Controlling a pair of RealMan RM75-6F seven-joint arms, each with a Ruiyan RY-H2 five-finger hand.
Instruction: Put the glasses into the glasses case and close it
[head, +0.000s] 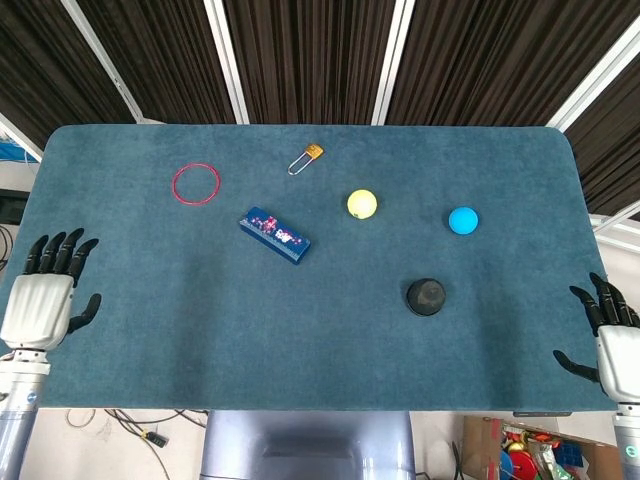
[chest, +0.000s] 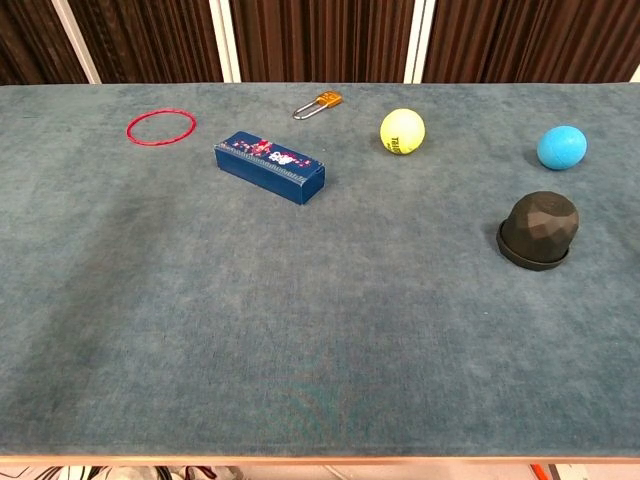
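Observation:
A blue oblong case (head: 274, 235) with a patterned top lies closed on the table left of centre, also seen in the chest view (chest: 270, 167). No glasses show in either view. My left hand (head: 40, 300) hovers at the table's left edge, far from the case, fingers spread and holding nothing. At the right front corner my right hand (head: 612, 335) is also empty with its fingers apart. Neither hand appears in the chest view.
On the teal table (head: 320, 340) lie a red ring (head: 195, 184), a small padlock (head: 306, 157), a yellow ball (head: 362, 204), a blue ball (head: 463, 220) and a black dome-shaped object (head: 426, 296).

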